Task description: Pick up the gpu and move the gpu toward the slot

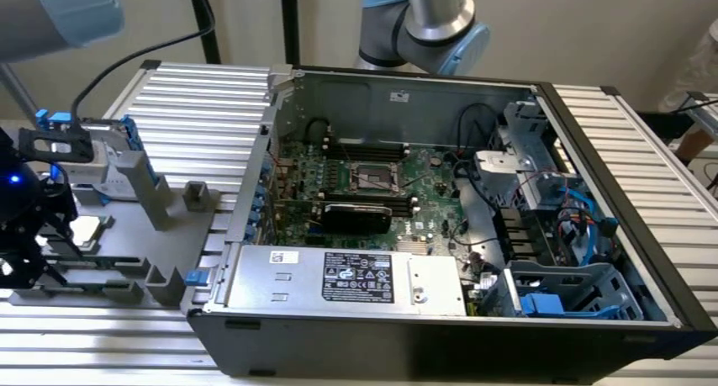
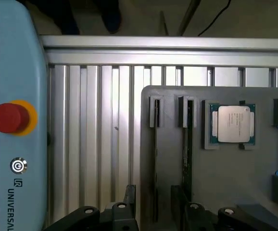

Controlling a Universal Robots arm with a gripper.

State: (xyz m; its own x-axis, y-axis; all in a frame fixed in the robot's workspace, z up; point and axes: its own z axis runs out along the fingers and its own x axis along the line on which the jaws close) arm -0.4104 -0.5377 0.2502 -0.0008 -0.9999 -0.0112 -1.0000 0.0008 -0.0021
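Observation:
The gpu (image 2: 156, 159) shows edge-on as a thin dark strip standing in a groove of the grey fixture tray (image 2: 225, 173). My gripper (image 2: 153, 204) hangs open right over it, one black finger on each side of the strip and neither touching it. In the exterior view the gripper (image 1: 32, 264) is at the far left, low over the front of the tray (image 1: 134, 235). The slot is hidden among the parts of the motherboard (image 1: 432, 205) inside the open computer case (image 1: 628, 235).
A second thin card (image 2: 187, 154) stands in the neighbouring groove. A square silver CPU chip (image 2: 233, 124) and a hard drive with blue rails (image 1: 96, 163) sit on the tray. A teach pendant (image 2: 14, 159) lies on the ribbed aluminium table (image 2: 100, 144). A power supply (image 1: 336, 277) fills the case front.

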